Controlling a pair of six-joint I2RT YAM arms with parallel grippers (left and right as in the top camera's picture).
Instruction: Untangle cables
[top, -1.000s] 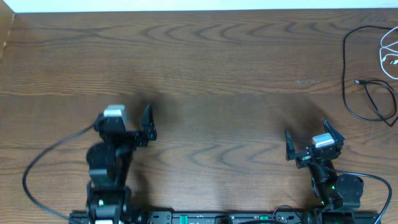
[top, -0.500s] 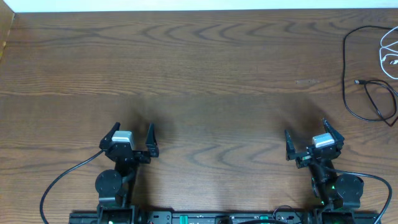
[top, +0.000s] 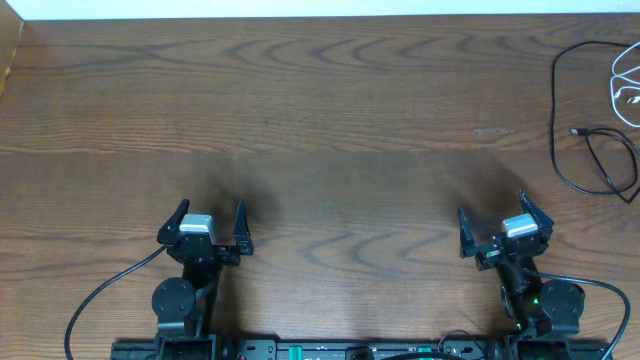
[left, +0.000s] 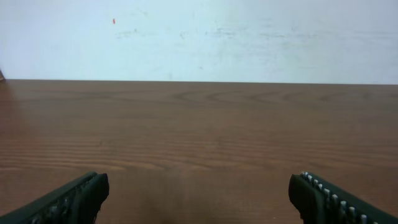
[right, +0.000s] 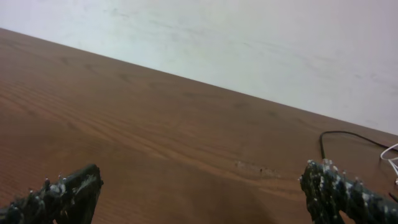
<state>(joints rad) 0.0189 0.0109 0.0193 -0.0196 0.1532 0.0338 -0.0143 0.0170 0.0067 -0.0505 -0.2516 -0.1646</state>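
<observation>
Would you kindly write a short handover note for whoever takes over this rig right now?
Left gripper: open, empty, at the near edge of the table.
Right gripper: open, empty, likewise.
Cables: black cable and white cable lie close together at the far right, partly out of the overhead view; whether they cross cannot be told.
Done: nothing evident; neither cable is held.
Left: reach them, probably with the right gripper, and pull them apart.

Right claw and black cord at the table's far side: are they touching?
Apart. The overhead view shows the open right claw near the robot, with bare table between it and the black cord at the far right.
</observation>
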